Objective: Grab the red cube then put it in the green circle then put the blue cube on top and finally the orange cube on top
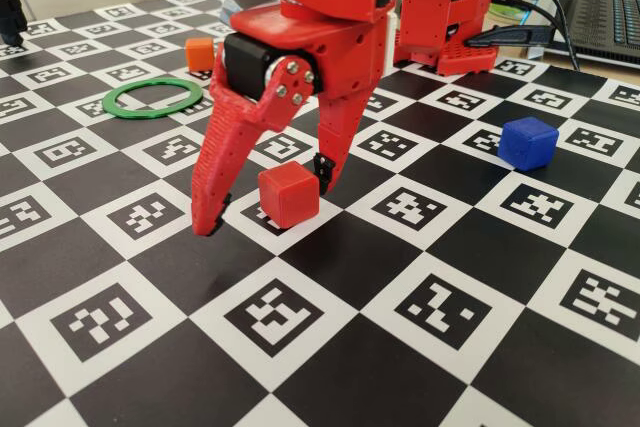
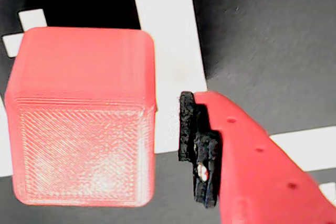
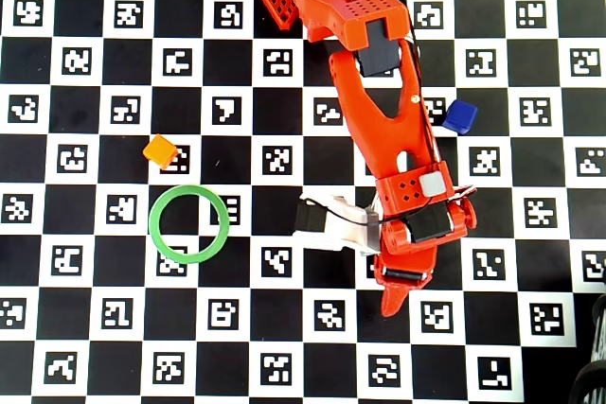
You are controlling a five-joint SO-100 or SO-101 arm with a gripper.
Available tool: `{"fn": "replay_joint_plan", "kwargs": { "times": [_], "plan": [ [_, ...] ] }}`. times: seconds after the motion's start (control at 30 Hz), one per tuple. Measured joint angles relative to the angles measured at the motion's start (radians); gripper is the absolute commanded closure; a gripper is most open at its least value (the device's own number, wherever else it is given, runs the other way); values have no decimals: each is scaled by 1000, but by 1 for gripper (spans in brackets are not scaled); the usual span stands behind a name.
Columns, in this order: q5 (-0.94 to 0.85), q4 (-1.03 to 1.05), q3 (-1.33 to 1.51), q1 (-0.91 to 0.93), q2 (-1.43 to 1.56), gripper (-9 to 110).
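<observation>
**Pincer straddling the red cube, not yet closed**

I start with the biggest thing under me, the checkerboard marker mat (image 1: pixel 330 367), which covers the whole table. My red arm (image 3: pixel 379 111) reaches out over it and bends down to the work spot.

The pincer (image 1: pixel 268 199) is spread wide and holds nothing. In the fixed view its long red finger touches down on the left and the black-padded finger (image 2: pixel 197 150) stands on the right. The red cube (image 1: pixel 289 194) sits on the mat between them, close to the padded finger. The wrist view shows a thin strip of mat between cube and pad, so I judge them just apart, though that view is very close and I would not swear to it. The overhead view hides the cube under my arm.

Well off beyond the long finger lies the green circle (image 1: pixel 153 99), flat and with nothing in it, and the orange cube (image 1: pixel 200 52) rests just past it. The blue cube (image 1: pixel 528 141) sits well apart on the padded finger's side.

To do the grab well, I would close slowly so the long finger sweeps the cube square against the pad, keeping the tips low at the mat. The cube looks slightly turned to the fingers, so it may twist as they meet; I would confirm a flat-faced grip before lifting.
</observation>
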Motion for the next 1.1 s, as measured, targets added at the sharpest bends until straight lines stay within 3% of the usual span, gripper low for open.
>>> {"fn": "replay_joint_plan", "kwargs": {
  "times": [0.37, 0.77, 1.1],
  "plan": [
    [35, -8, 0, 6, 0, 57],
    [35, -18, 0, 9, 0, 89],
    [5, -20, 0, 9, 0, 94]
  ]
}}
